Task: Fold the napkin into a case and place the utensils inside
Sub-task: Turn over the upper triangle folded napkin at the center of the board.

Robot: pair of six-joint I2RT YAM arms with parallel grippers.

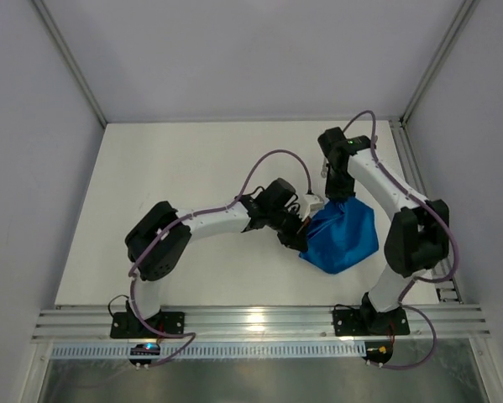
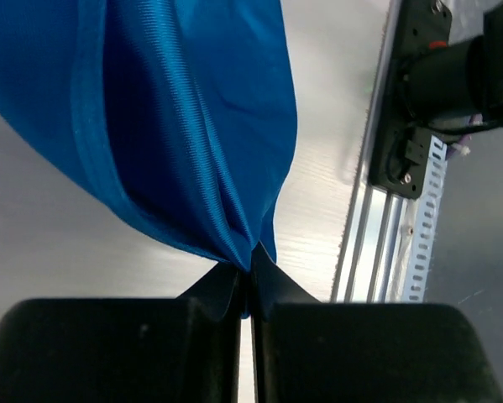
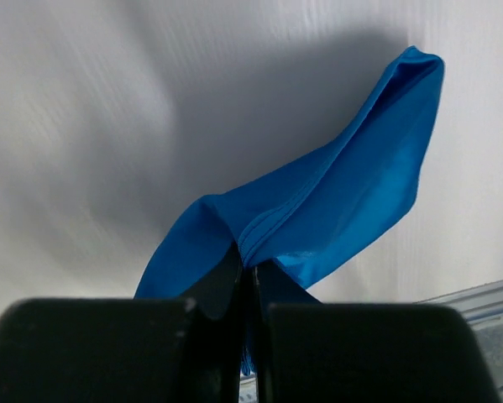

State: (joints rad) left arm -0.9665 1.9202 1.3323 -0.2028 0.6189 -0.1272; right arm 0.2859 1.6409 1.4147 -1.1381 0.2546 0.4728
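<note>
The bright blue napkin [image 1: 342, 238] hangs bunched and lifted between my two arms, right of the table's middle. My left gripper [image 1: 301, 235] is shut on its left edge; in the left wrist view the blue cloth [image 2: 184, 126] is pinched at the tips of the gripper [image 2: 249, 273]. My right gripper [image 1: 339, 195] is shut on the napkin's top corner; in the right wrist view a hemmed fold of the napkin [image 3: 343, 201] runs up and right from that gripper [image 3: 249, 267]. No utensils are in view.
The white table [image 1: 192, 168] is walled by grey panels left, back and right. An aluminium rail [image 1: 259, 323] with both arm bases runs along the near edge; the rail [image 2: 385, 243] and a black mount [image 2: 436, 84] show in the left wrist view.
</note>
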